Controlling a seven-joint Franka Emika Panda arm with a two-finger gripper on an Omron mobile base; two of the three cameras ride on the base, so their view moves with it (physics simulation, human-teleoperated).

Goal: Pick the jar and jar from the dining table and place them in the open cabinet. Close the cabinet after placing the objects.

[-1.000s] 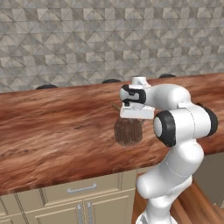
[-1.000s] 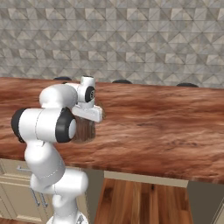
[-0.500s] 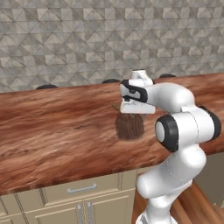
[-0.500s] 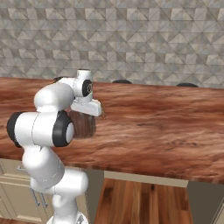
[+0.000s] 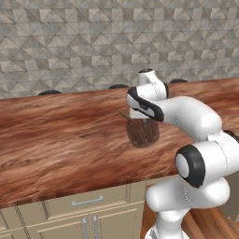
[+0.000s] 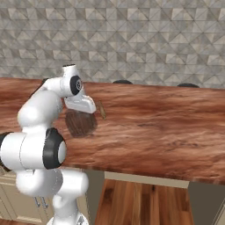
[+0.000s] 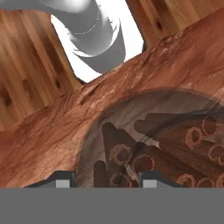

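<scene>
1. My two-finger gripper (image 7: 103,178) is clamped on the squat round clear glass jar of brown sticks (image 5: 142,132), jaws on either side.
2. Jar is held above the long reddish-brown wood-grain dining table (image 5: 60,140), mid-depth, away from both long edges.
3. Tabletop around it is bare but for one loose brown stick beside the jar.
4. Beige drawer front (image 5: 88,201) sits below the near edge; wood floor (image 6: 140,204) beyond it.

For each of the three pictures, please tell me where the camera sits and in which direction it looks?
Left base view: behind the arm on its left, looking forward and down at the dining table; arm at lower right, jar under the hand.
Right base view: behind on its right; arm at lower left.
Hand view: on the hand, looking along the pincer into the jar's brown sticks.
Both base views share the table, jar and tiled wall.
</scene>
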